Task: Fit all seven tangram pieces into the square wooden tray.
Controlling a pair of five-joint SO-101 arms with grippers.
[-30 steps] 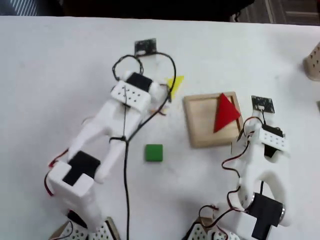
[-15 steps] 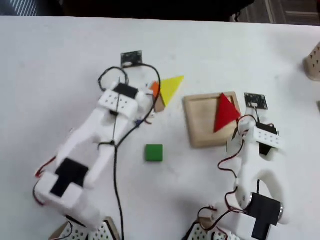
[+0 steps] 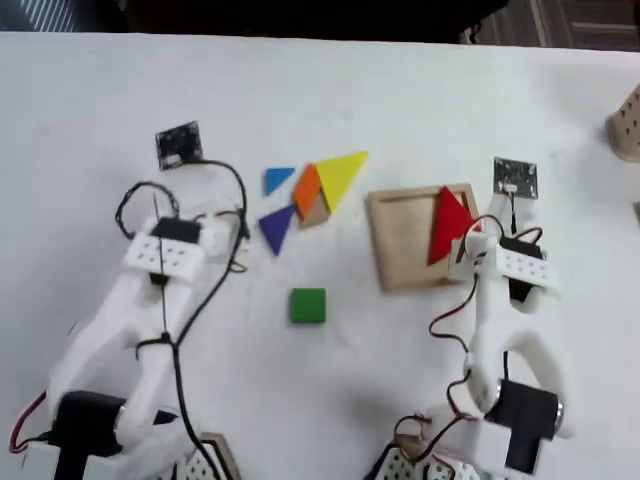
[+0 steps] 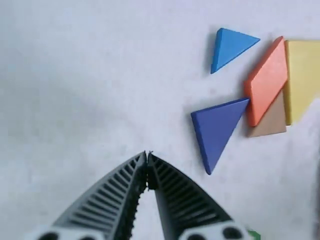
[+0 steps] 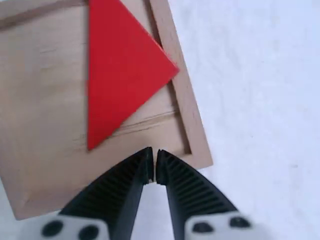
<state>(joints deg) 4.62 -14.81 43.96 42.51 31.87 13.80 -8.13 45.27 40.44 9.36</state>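
Tally: one of seven in, six out.

- Square wooden tray (image 3: 400, 245) sits right of centre. The red triangle (image 3: 450, 225) lies in its right part, but the right wrist view shows one corner riding up over the right rim, so I judge it not fully seated.
- Loose on the table left of the tray, bunched together: yellow triangle (image 3: 342, 173), orange parallelogram (image 3: 307, 189), tan triangle (image 3: 319, 212), dark blue triangle (image 3: 276, 228), and a light blue triangle (image 3: 277, 179) just apart.
- Green square (image 3: 307, 305) lies alone, nearer, well apart from the bunch.
- Left gripper (image 4: 148, 155): jaws closed on nothing, over bare table left of the bunch.
- Right gripper (image 5: 153, 155): jaws together, empty, at the tray's near right corner.

Remaining: seat red, then place six.
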